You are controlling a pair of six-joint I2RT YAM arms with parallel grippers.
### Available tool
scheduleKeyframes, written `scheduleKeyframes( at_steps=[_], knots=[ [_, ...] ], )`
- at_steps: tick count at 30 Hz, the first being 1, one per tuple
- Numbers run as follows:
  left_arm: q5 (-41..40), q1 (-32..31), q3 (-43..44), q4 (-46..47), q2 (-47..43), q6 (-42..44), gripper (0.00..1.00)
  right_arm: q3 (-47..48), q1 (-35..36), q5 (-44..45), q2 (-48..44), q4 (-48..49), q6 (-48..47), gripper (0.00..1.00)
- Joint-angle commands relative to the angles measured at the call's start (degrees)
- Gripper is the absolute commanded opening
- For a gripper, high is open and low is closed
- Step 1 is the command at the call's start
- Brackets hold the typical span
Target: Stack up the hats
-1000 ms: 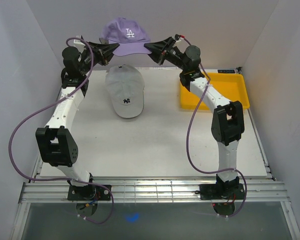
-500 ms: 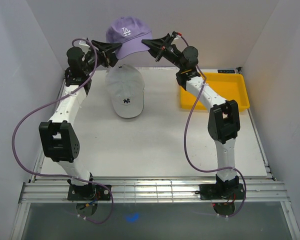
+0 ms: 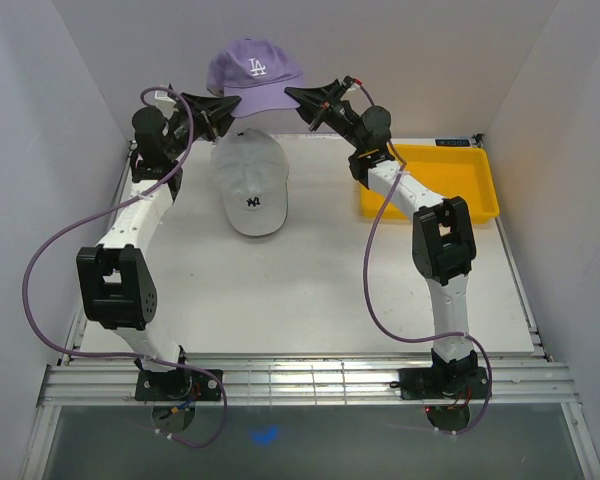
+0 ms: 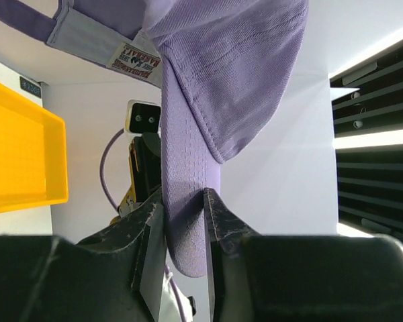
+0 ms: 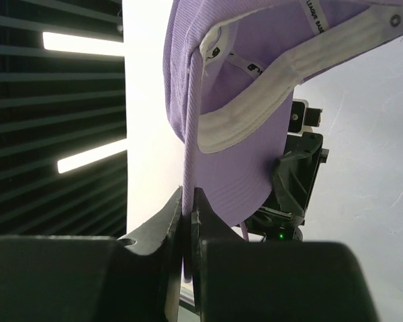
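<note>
White walls on three sides, white tabletop (image 3: 310, 285) below. Top view: both fingertip pairs are at the lower side edges of the purple cap (image 3: 255, 72), and the contact itself is visible there. The right arm covers the far-left corner of the yellow tray (image 3: 465, 180). Both wrist views cut the cap off at the upper edge, and its inner label is partly readable.

Purple cap: woven twill, white embroidered logo, white sweatband inside, stiff curved brim. It hangs in the air over the far edge, above the white cap (image 3: 250, 180), which lies flat with its brim toward the arm bases.

Left end effector (image 3: 223, 107): fingers closing on both faces of the brim. Right end effector (image 3: 292, 95): pinched fully on a thin fabric edge.

Versus one second ago: purple cap at about the same height, right elbow drawn inward, white cap unmoved.
</note>
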Motion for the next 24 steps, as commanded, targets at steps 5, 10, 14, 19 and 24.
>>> scheduleKeyframes(
  at_steps=[5, 10, 14, 19, 24],
  knots=[
    [2.1, -0.9, -0.7, 1.5, -3.5, 0.4, 0.17, -3.1, 1.2, 1.7, 0.2, 8.2, 1.5, 0.08],
    [3.0, 0.4, 0.0, 1.5, -1.5, -0.3, 0.04, -0.7, 1.3, 0.2, 1.8, 6.6, -0.6, 0.08],
    [3.7, 1.5, 0.2, 1.5, 0.3, -0.5, 0.02, 1.8, 1.3, -0.9, 4.9, 6.6, -0.8, 0.08],
    [5.3, 2.0, -0.7, 1.5, 1.9, 0.0, 0.00, 1.3, 1.7, -2.7, 6.0, 7.4, -1.4, 0.08],
    [6.8, 2.1, -3.2, 1.6, 2.5, 0.5, 0.00, -3.5, 2.0, -3.4, 5.0, 10.6, -1.9, 0.08]
  ],
)
